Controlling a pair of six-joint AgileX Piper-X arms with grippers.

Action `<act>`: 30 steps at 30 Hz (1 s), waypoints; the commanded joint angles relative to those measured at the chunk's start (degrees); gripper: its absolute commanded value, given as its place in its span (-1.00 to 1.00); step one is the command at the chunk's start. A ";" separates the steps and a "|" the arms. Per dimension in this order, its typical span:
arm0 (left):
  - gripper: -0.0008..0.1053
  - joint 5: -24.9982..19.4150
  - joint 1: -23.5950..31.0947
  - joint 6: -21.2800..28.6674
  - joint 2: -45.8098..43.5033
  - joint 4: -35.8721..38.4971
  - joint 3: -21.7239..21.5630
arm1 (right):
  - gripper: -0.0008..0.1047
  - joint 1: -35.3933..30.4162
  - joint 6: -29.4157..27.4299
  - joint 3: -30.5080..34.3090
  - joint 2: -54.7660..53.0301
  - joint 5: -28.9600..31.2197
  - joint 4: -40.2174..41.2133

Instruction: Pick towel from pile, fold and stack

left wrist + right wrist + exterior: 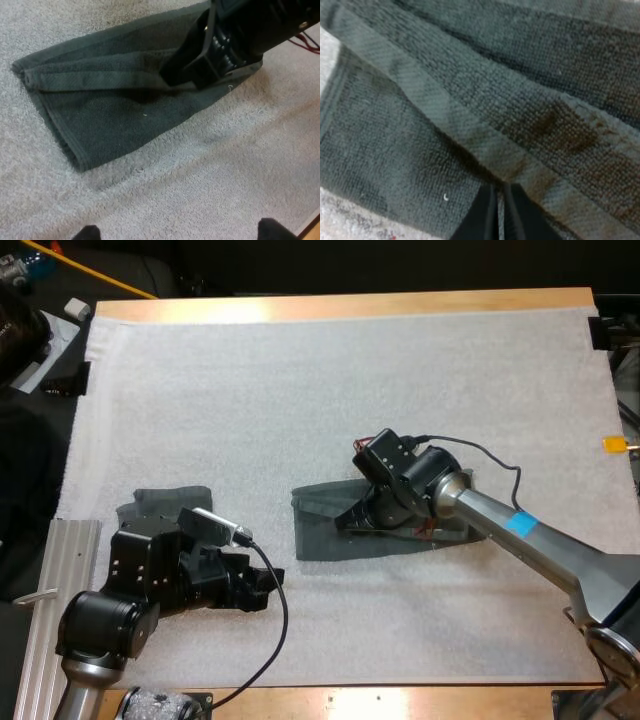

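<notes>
Quick status on the towel job, biggest stuff first. The wooden worktop [330, 305] has the white mat [300, 390] over nearly all of it, and everything's happening in the near half of that mat.

The towel [320, 530] I'm working on lies flat about mid-mat. It's already doubled over into a longish strip, with one layer lapped across the other and a woven hem band running along it. The other towel [160, 502], the crumpled one, sits well off to my left, partly tucked under my left arm.

My right hand [352, 522] is down on the folded towel, tips right at that hem band. Its fingers [487, 215] are pinched almost together, with no cloth caught between them, so I wouldn't call that a grip on the top layer's edge. My left hand [262, 590] hovers low over bare mat beside the towel's near side. Its fingertips [87, 233] are spread wide and holding nothing.

So I reckon I'm mid-fold: pick is done, first fold is in, stacking hasn't started.

Next move, as I see it, is to move my right hand over the towel while it stays flat. The left hand could pin the free end if it slides.
</notes>
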 commanded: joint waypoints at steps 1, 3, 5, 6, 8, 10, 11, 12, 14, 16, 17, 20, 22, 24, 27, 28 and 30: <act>0.16 0.29 -0.17 -0.18 -0.09 -0.07 -0.31 | -0.98 0.06 -0.38 -0.15 0.97 -0.23 0.00; 0.16 0.15 -0.13 -0.23 -0.06 0.03 -0.35 | -0.98 0.02 -0.09 -0.36 1.74 -0.72 -0.15; 0.16 0.14 -0.14 -0.25 -0.05 -0.06 -0.30 | -0.98 0.08 0.06 -0.35 2.71 -0.65 -0.55; 0.16 0.15 -0.12 -0.23 -0.05 -0.09 -0.32 | -0.98 0.07 0.15 -0.36 3.10 -0.68 -0.74; 0.15 0.17 -0.08 -0.25 0.00 -0.02 -0.35 | -0.98 -0.05 0.37 -0.40 3.98 -0.70 -1.11; 0.16 0.23 -0.11 -0.20 0.04 -0.10 -0.34 | -0.98 0.05 0.75 -0.38 4.82 -0.56 -1.69; 0.16 0.19 -0.12 -0.21 -0.01 -0.12 -0.32 | -0.98 0.06 1.04 -0.43 5.18 -0.53 -1.84; 0.16 0.18 -0.11 -0.22 0.05 -0.09 -0.32 | -0.98 0.19 1.26 -0.51 5.58 -0.43 -2.28; 0.16 0.16 -0.07 -0.19 -0.01 -0.14 -0.29 | -0.98 0.20 2.01 -0.54 6.33 -0.23 -2.93; 0.16 0.24 -0.07 -0.15 0.07 -0.06 -0.25 | -0.98 0.10 2.89 -0.60 6.91 0.03 -3.90; 0.16 0.30 -0.05 -0.18 -0.04 -0.10 -0.28 | -0.98 0.07 3.45 -0.67 7.37 0.23 -4.72; 0.16 0.31 0.02 -0.09 0.04 0.01 -0.27 | -0.98 0.12 5.75 -0.73 8.17 1.38 -7.48; 0.16 0.34 0.03 -0.08 0.00 0.03 -0.28 | -0.98 0.02 7.65 -0.77 8.45 2.64 -10.47; 0.16 0.44 0.03 -0.08 0.07 0.01 -0.22 | -0.98 -0.04 10.52 -0.86 8.71 5.04 -15.97; 0.16 0.40 -0.10 -0.27 0.07 -0.14 -0.31 | -0.98 -0.21 9.53 -0.77 8.60 4.88 -14.31; 0.16 0.41 -0.14 -0.28 0.11 -0.11 -0.28 | -0.98 -0.25 10.46 -0.80 8.80 5.87 -15.90; 0.15 0.43 -0.08 -0.28 -0.04 -0.11 -0.28 | -0.98 -0.52 12.40 -0.95 9.08 8.37 -19.68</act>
